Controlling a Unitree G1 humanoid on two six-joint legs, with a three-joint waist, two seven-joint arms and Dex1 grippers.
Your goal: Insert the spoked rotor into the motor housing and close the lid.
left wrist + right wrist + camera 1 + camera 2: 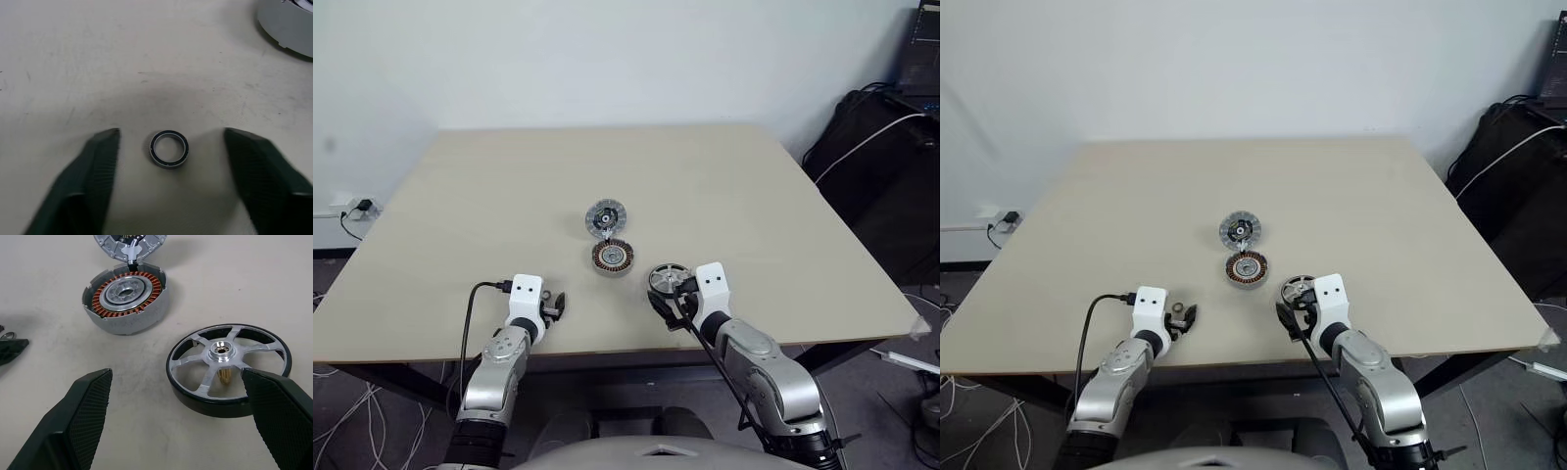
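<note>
Right fingers (274,416) over spoked rotor (228,368) rim (partly hidden).

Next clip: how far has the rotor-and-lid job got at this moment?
Nothing looks done. The spoked rotor lies on the table beside the motor housing, whose copper windings are bare; the lid lies just beyond it. In hand: the open right pincer hovers by the rotor, and the left pincer straddles a small ring, not gripping it. Left: grasp and insert the rotor, then close the lid.
</note>
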